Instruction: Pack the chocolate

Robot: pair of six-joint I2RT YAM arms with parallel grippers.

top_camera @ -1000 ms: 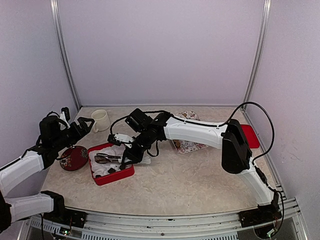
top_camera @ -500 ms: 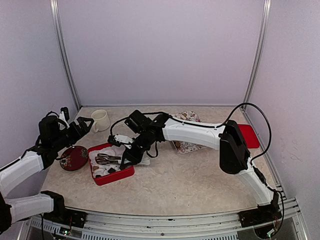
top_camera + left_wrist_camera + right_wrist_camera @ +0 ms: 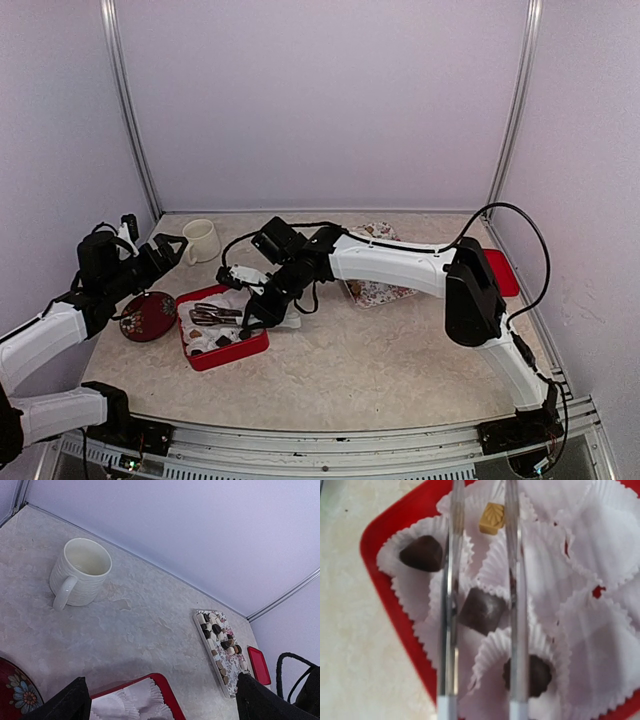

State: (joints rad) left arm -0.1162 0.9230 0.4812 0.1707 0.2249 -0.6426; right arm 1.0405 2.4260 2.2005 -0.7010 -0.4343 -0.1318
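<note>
Four chocolate pieces [image 3: 481,611] sit in the red tray's [image 3: 374,542] paper cups [image 3: 600,545]; many more lie on the patterned plate [image 3: 228,672], unpacked. The right gripper [image 3: 262,300] grips tongs [image 3: 449,605], prongs parted over the tray; the left gripper [image 3: 168,247] gapes open.

Three dark chocolates [image 3: 481,611] and one tan piece [image 3: 492,518] sit in white paper cups [image 3: 600,630]. More mixed pieces [image 3: 216,629] cover a flowered plate [image 3: 231,678].

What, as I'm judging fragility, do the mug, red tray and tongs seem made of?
Mug: likely glazed ceramic, cream, ribbed wall, thick rim. Red tray: probably plastic, smooth, uniform colour, rounded corner. Tongs: metal, polished, mirror-like reflections along both arms.
</note>
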